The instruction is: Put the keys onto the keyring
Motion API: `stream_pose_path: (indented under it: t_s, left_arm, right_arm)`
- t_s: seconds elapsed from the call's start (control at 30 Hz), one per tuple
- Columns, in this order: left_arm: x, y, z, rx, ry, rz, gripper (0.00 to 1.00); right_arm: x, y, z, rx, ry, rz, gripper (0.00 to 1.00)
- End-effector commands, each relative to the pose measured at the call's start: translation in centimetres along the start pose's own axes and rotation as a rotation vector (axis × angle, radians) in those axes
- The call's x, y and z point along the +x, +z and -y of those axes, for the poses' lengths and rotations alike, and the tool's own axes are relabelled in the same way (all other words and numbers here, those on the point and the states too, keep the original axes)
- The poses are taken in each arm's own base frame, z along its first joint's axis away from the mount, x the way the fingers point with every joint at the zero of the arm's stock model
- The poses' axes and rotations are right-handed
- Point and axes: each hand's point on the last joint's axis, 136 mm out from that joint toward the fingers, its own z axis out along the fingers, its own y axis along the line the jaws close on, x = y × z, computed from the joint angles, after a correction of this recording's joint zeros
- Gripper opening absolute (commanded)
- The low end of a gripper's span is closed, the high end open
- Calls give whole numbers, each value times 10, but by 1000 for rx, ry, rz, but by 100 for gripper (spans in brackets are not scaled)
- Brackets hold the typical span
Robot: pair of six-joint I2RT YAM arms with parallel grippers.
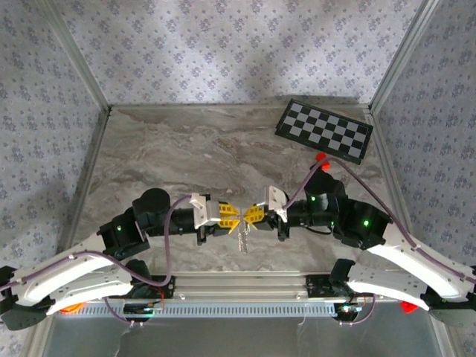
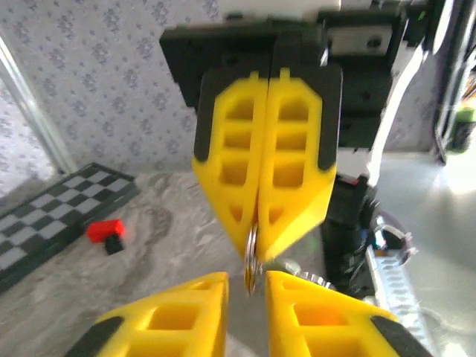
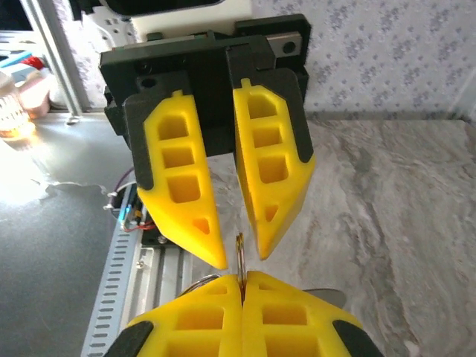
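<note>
Silvery links of the keyring [image 1: 243, 239] hang between the two meeting grippers, over the near middle of the table [image 1: 208, 149]. Its thin loop [image 2: 251, 262] stands edge-on. The right gripper [image 3: 242, 281] is clamped tight on that loop. Facing it, the left gripper [image 3: 240, 257] has its fingers parted, with the loop in the gap and neither finger pressing it. The key [image 2: 288, 265] may be the pale greenish piece just behind the right tips, though it is too blurred to be sure.

The step in hand looks like taking a second hold on the loop. To do it well, the left should centre on the wire and close slowly, leaving the loop's opening free. The right should hold firm so nothing twists or drops. A checkerboard [image 1: 323, 132] and a red block [image 2: 103, 230] lie at the far right.
</note>
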Motion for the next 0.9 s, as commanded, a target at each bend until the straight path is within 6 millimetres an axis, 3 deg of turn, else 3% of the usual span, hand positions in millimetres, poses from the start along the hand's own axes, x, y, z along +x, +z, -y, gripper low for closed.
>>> stream_pose_path:
  t_s: [0.0, 0.23, 0.27, 0.7, 0.87]
  left_arm:
    - [-6, -11, -10, -64, 28, -44, 27]
    - [-10, -13, -10, -68, 27, -50, 32]
    - [-12, -13, -9, -58, 25, -49, 32]
    - [-6, -1, -12, -54, 30, -48, 34]
    - [-8, 4, -13, -53, 38, -42, 27]
  right_arm:
    - [0, -8, 8, 52, -15, -60, 0]
    - [8, -4, 13, 57, -17, -133, 0]
    - [-5, -8, 14, 64, -34, -115, 0]
    - [2, 7, 7, -8, -73, -170, 0]
    - [-2, 7, 4, -27, -90, -161, 0]
